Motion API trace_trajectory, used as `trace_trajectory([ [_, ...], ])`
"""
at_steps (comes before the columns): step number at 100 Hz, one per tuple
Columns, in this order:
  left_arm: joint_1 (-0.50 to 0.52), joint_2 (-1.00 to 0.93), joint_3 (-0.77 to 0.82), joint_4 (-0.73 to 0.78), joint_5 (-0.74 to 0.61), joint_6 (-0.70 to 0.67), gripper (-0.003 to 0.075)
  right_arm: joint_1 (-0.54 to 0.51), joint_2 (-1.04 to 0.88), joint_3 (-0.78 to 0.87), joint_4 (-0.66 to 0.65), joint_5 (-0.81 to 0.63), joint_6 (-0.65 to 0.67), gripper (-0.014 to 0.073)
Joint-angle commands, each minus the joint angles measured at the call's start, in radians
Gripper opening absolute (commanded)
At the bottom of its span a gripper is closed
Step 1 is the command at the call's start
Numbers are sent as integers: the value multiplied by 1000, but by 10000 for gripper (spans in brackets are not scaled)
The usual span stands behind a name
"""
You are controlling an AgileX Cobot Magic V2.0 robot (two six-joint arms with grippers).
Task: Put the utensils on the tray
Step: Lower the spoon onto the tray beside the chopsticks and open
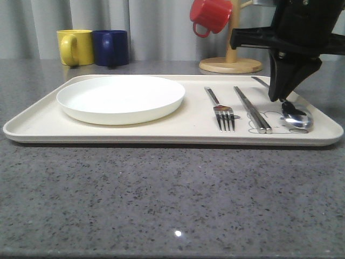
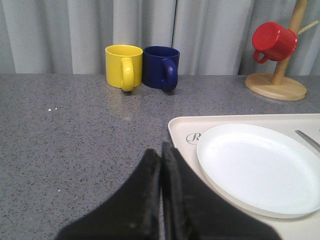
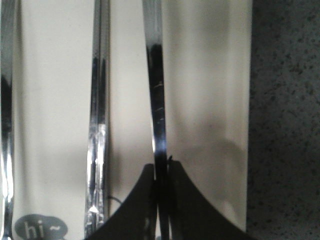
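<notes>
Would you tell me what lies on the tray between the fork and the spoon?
The pair of chopsticks lies between the fork and the spoon on the tray, seen in the front view.

Cream tray (image 1: 108, 135), white plate (image 1: 121, 99), silver fork (image 1: 222, 111), speckled grey table (image 1: 161, 199), yellow mug (image 1: 74, 47).

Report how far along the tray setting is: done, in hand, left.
Done: the plate, fork and chopsticks already lie on the tray. In hand: the spoon rests on the tray's right side, with the right hand closed around its handle. Left: letting go of the spoon and pulling away. The left hand is shut, holding nothing, over the table beside the tray.
</notes>
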Motion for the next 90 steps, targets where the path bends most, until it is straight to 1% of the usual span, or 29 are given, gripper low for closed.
trace_trajectory([
  [1,-4,8,-25,-7,-74,1,-18,-1,-35,-31,-11,-38,7,-18],
  [10,-4,8,-25,-7,-74,1,-18,-1,-35,-31,-11,-38,14,23],
  [28,-4,8,-25,-7,-74,1,-18,-1,-35,-31,-11,-38,18,181],
  [40,-4,8,-25,-7,-74,1,-18,-1,-35,-31,-11,-38,18,248],
  [66,-4,8,-25,-7,-74,1,-18,-2,-64,-52,-18,-43,18,258],
  [80,-4,8,-25,-7,-74,1,-18,-16,-128,-55,-84,-57,18,258],
  [90,-4,8,-25,-7,-74,1,-18,-56,-188,-53,-127,-57,7,258],
])
